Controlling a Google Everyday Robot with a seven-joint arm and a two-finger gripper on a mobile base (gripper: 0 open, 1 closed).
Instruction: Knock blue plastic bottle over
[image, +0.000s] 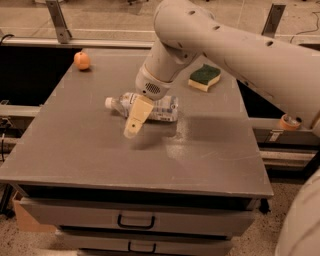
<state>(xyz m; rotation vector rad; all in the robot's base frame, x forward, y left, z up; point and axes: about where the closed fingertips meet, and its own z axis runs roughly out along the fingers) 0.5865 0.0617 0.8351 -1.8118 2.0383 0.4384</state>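
Note:
The blue plastic bottle (160, 107) lies on its side in the middle of the grey table (85, 145), white cap pointing left. It is clear, faintly bluish, with a white label. My gripper (133, 126) hangs from the big white arm just in front of the bottle's left half, its tan fingers pointing down and left, above the table top. The fingers overlap the bottle's label in view and hold nothing.
An orange ball (82, 60) sits at the table's far left corner. A green and yellow sponge (204, 77) lies at the far right. Drawers with handles (135, 220) are below the front edge. A tape roll (289, 122) sits on a rail at right.

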